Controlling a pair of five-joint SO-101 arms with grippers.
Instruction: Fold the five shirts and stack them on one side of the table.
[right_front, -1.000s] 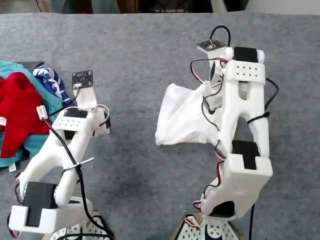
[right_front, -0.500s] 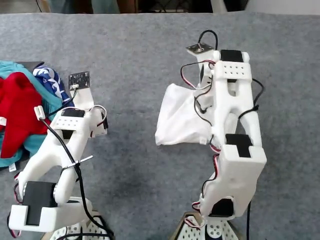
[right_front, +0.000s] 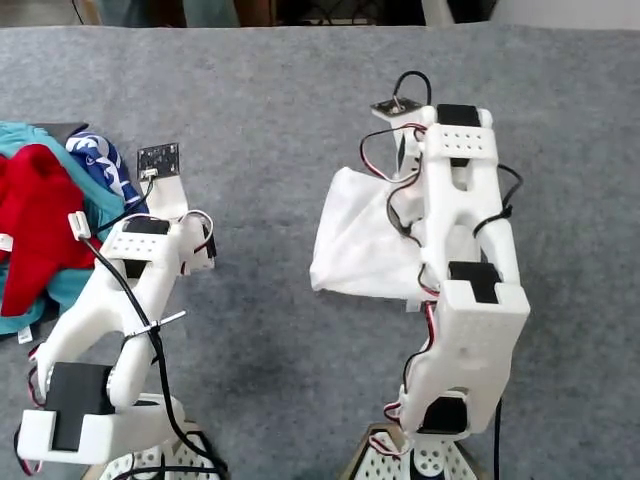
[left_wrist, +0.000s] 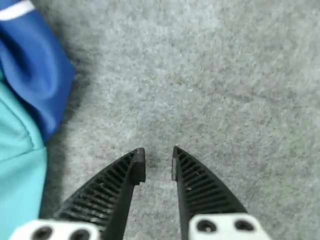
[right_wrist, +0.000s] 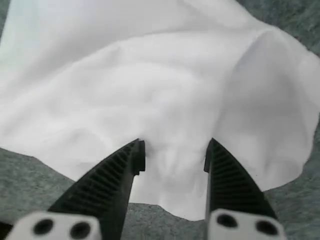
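On the grey table (right_front: 250, 90), near its middle, the white shirt (right_front: 355, 235) lies crumpled and not folded; the right arm stands over the right part of it and hides that edge in the high view. In the right wrist view the right gripper (right_wrist: 174, 150) is just above the white cloth, its two black fingers set wide apart, with the cloth under the gap and nothing clamped between them; whether the tips touch the fabric I cannot tell. At the left edge of the table the other shirts lie in a loose pile: a red shirt (right_front: 35, 215) on top of a teal shirt (right_front: 65, 285), and a blue shirt (right_front: 100, 160) with white marks at the far side of the pile. The left gripper (left_wrist: 157, 159) is over bare table just beside the blue and teal cloth, apart from them; its fingers leave only a narrow gap and hold nothing.
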